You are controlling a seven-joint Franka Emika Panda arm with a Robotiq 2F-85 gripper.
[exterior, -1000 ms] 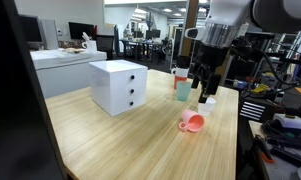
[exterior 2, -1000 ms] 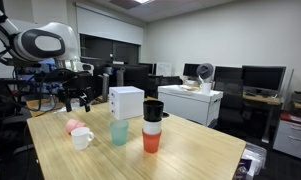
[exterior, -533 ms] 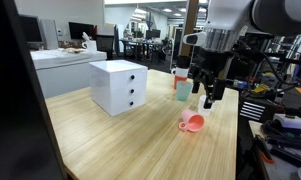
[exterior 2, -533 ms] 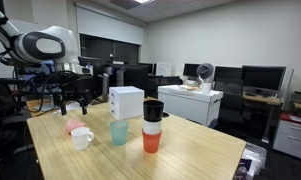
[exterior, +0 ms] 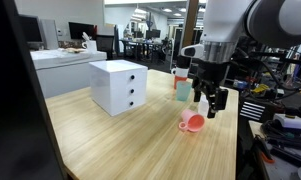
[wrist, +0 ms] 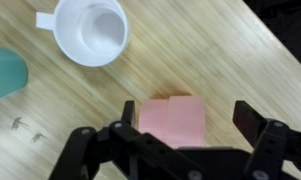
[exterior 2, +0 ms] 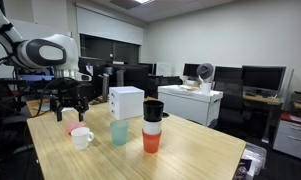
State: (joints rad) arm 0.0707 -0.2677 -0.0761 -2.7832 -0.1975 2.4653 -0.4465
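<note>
My gripper (exterior: 210, 108) hangs over the pink cup (exterior: 192, 123), jaws spread wide, holding nothing. Cup lies on its side near a desk (exterior: 120, 145) edge (directly between my fingers in the wrist view). White mug (wrist: 90, 30) just beside it; teal cup (wrist: 2, 72) near.

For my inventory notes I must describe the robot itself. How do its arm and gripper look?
The arm has smooth, rounded white shells with dark sections at the joints. The gripper is black and angular, with two blocky, linked fingers. No marking is readable.
</note>
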